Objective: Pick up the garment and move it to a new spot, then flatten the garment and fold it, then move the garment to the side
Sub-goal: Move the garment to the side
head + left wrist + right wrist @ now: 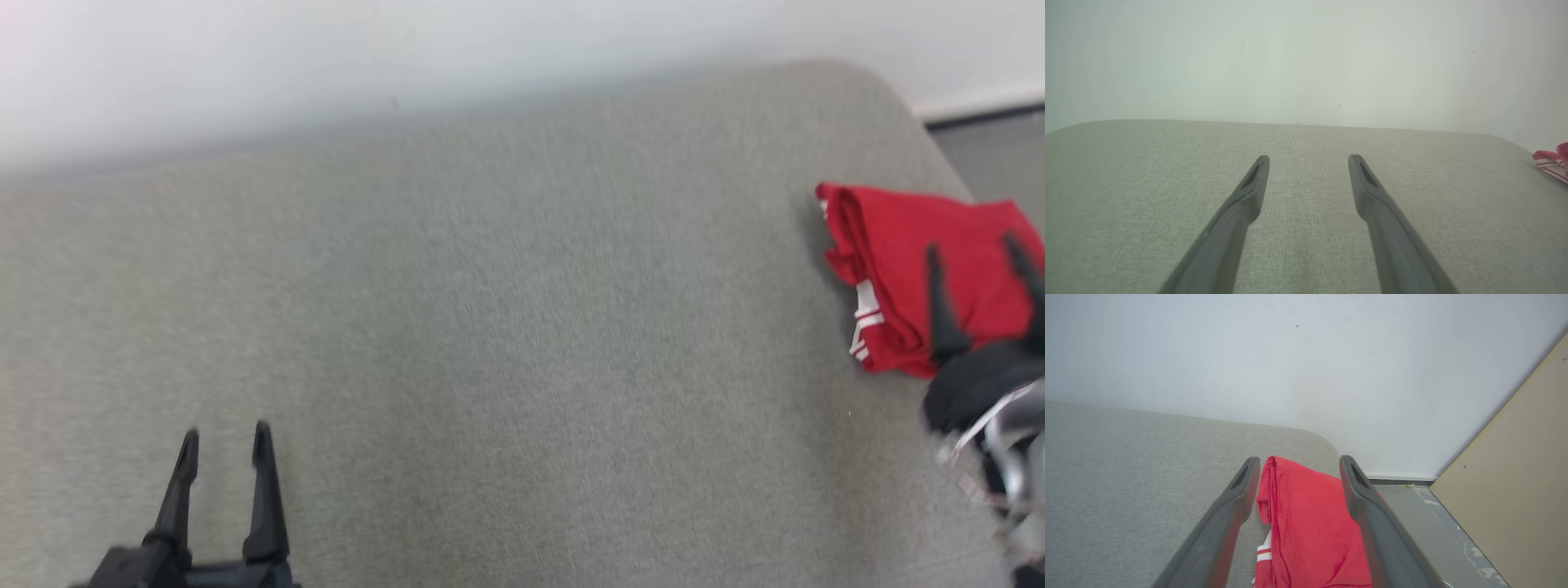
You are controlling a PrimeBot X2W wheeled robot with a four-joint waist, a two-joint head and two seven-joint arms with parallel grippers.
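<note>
Left hand [224, 437] and right hand [971, 245] were spread wide.
Right hand hung over folded red garment [886, 237] near tabletop [490, 327] corner.

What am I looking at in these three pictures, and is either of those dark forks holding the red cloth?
The dark forks are the robot's two grippers. The wide picture comes from its head, looking down on a grey padded surface. The other two come from wrist cameras, looking along each gripper's fingers. The left gripper is open over bare fabric, holding nothing. The red garment, folded, with white stripes, lies near the surface's right end. The right gripper is open over it, not gripping it.
</note>
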